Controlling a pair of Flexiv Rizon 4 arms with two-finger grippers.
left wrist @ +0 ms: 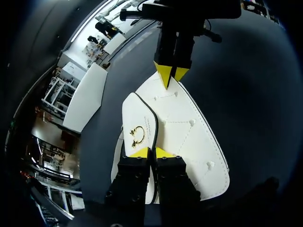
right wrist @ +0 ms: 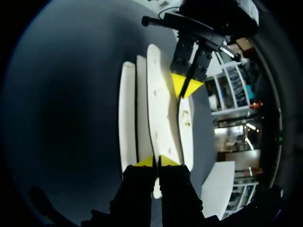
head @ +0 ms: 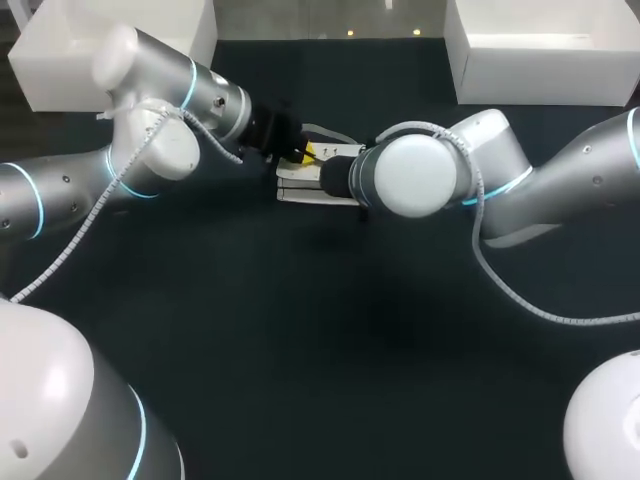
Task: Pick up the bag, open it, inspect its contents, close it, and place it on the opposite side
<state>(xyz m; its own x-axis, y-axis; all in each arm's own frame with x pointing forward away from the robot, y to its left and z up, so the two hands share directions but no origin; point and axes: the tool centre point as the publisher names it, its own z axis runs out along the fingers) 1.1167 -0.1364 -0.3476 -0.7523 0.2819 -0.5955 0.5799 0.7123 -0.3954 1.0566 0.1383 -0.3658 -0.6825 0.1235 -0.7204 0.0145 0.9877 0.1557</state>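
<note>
A white quilted bag (left wrist: 189, 137) with a gold clasp (left wrist: 137, 136) on its flap lies mid-table between both arms, and it shows in the head view (head: 310, 192) too. My left gripper (left wrist: 151, 152) is shut on the dark-trimmed edge of the flap. From the opposite end, my right gripper (right wrist: 156, 161) is shut on the bag's body panel (right wrist: 158, 104). Each wrist view also shows the other gripper pinching the far end: the right gripper (left wrist: 171, 74) and the left gripper (right wrist: 187, 86). In the head view the right wrist hides its own fingers, while the left gripper's yellow tips (head: 305, 152) show.
One white bin (head: 110, 50) stands at the back left of the table and another white bin (head: 540, 50) at the back right. The dark tabletop (head: 330, 330) stretches toward the front of the table.
</note>
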